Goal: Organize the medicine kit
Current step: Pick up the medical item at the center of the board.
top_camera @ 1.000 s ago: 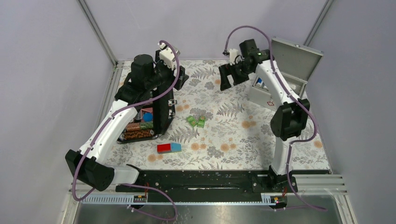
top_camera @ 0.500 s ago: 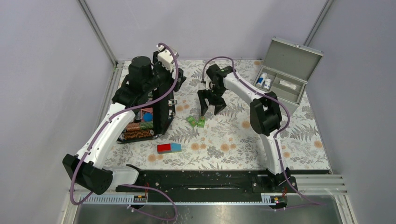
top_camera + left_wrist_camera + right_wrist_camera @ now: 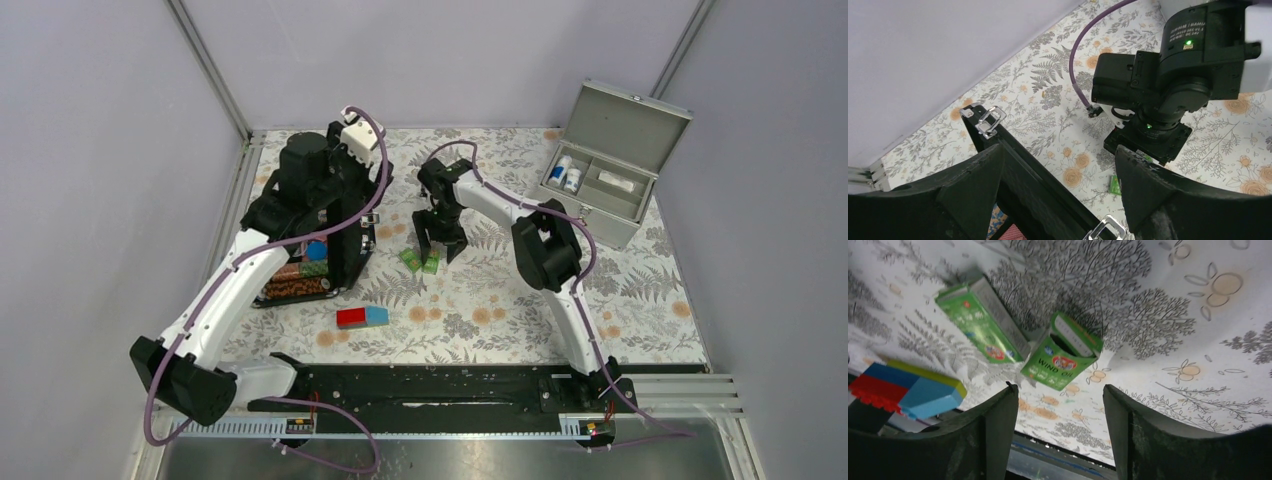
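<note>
Two green wind-oil boxes [image 3: 408, 259] [image 3: 431, 263] lie side by side mid-table. My right gripper [image 3: 440, 240] is open and empty, just above them. In the right wrist view the boxes [image 3: 983, 325] [image 3: 1063, 357] lie ahead of the open gripper [image 3: 1060, 435], the right-hand one nearest. A red and blue box [image 3: 361, 317] lies nearer the front and shows in the right wrist view [image 3: 903, 390]. My left gripper [image 3: 345, 205] is open over the upright lid of the black case [image 3: 345, 262]. In the left wrist view the lid's edge [image 3: 1048, 185] runs between the spread jaws [image 3: 1058, 200].
An open grey metal kit box [image 3: 598, 200] stands at the back right, holding small bottles [image 3: 565, 176] and a white item [image 3: 614, 182]. The black case holds brown and coloured packets [image 3: 297, 280]. Walls and frame posts close in the table.
My right arm has swung from the grey kit box leftwards and down over the green boxes, gripper open. My left arm has shifted slightly above the black case.
</note>
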You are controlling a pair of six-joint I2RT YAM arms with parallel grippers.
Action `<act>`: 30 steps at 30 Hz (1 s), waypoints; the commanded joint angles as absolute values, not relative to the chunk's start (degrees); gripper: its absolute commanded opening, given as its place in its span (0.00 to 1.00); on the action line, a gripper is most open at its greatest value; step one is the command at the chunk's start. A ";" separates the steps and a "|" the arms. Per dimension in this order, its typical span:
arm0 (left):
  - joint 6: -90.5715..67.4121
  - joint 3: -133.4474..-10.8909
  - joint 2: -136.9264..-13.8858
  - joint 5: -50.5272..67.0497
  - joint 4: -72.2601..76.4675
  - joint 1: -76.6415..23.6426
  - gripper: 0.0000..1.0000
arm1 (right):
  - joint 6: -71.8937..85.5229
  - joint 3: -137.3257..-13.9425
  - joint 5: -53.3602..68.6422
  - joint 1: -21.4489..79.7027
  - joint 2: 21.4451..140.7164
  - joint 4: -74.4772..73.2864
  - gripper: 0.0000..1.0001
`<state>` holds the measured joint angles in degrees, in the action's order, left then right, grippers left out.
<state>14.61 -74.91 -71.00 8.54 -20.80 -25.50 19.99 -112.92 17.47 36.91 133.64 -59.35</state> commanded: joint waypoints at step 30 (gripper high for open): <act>10.77 -76.99 -70.42 10.62 -17.26 -21.21 0.81 | 19.66 -119.43 -2.17 40.13 133.42 -61.87 0.45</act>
<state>13.47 -73.69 -69.32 8.56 -22.02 -23.11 24.47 -119.28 2.09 39.99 139.00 -62.28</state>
